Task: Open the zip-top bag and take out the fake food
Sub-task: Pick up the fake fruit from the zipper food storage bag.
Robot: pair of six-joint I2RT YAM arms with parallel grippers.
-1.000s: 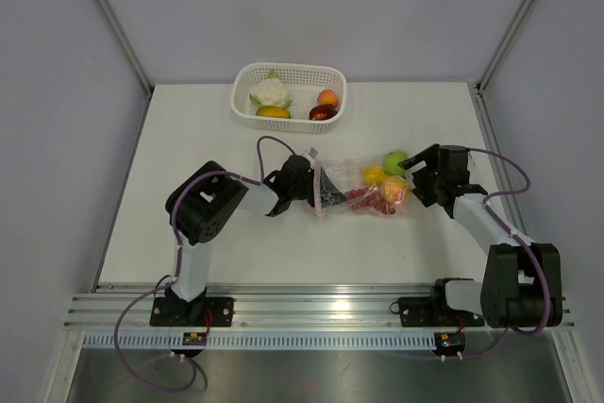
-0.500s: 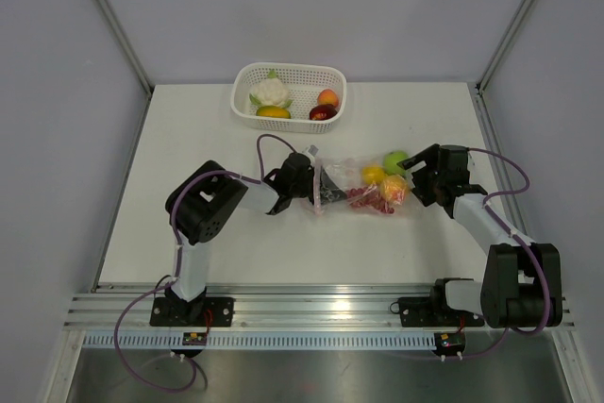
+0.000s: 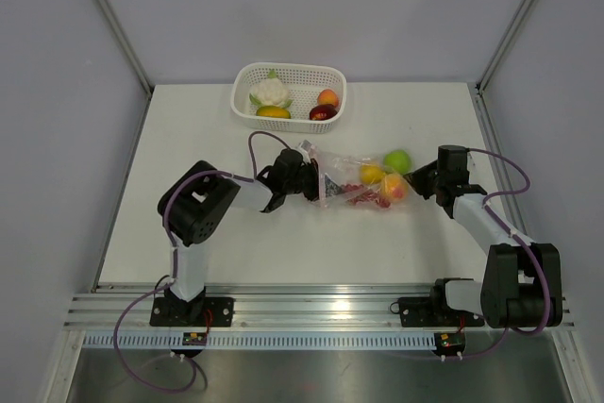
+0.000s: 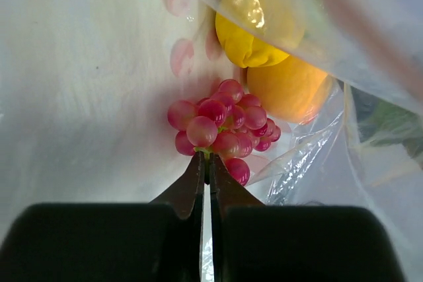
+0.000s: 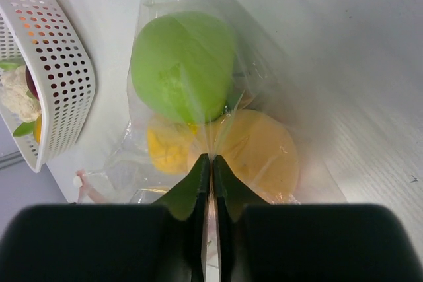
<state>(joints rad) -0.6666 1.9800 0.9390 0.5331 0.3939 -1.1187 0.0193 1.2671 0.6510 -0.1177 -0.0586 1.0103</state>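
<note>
White bench (image 3: 189,129), bag (image 3: 340,176) of food (image 3: 371,175) between them, left hand (image 3: 314,181) closed on the grapes' stem inside it and right hand (image 3: 415,182) clamped on its end.

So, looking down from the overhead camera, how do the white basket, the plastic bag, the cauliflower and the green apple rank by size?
Largest to smallest:
1. white basket and zip-top bag: about alike, too close to rank
2. cauliflower
3. green apple
</note>
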